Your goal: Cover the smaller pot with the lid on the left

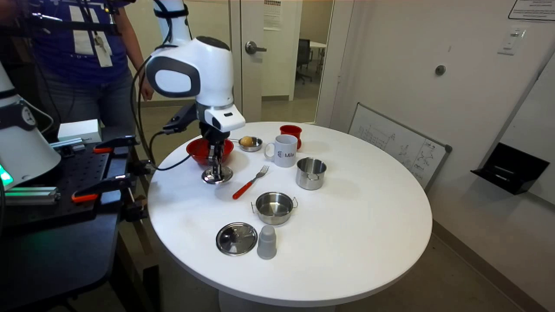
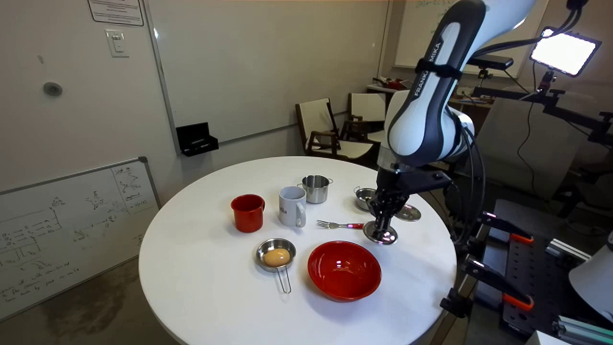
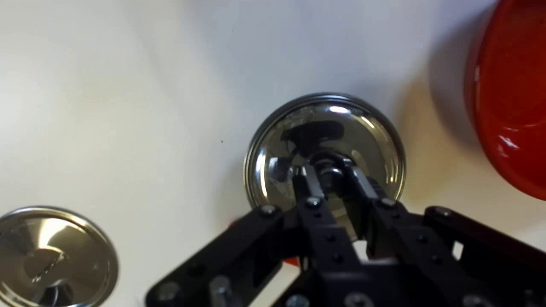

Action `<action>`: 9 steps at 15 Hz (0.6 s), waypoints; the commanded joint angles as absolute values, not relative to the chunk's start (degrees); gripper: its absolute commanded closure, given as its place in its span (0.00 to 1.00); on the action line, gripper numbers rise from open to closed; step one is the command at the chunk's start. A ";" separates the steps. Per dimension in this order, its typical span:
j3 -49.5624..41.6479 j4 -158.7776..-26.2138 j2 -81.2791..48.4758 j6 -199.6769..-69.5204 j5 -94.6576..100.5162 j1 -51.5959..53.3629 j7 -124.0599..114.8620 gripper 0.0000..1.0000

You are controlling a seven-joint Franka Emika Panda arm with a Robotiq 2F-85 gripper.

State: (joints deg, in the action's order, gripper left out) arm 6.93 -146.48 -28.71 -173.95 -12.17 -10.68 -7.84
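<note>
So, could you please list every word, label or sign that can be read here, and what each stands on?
"Mila": on the white mug.
"FRANK" and "MIKA": on the robot arm, a black strap covering the part between.
Too small or blurred to read: handwriting on the leaning whiteboard and the far whiteboard; the wall notice; the posted sheet; the hanging badge; the mark on the black base plate.

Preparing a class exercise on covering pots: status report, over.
Gripper closed on the lid. Smaller pot uncovered. Fork flat on the table between them, probably easy to clear. White mug near the pot.
</note>
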 commanded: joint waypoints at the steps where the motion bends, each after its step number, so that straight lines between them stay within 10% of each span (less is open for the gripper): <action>1: 5.63 -152.71 -16.25 -169.39 -12.71 -7.50 -9.21 0.90; 9: -4.37 -149.94 -9.54 -162.99 -4.13 -2.64 -10.73 0.90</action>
State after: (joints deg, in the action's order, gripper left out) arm 0.06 -151.08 -11.60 -165.48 -9.14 -4.82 -8.13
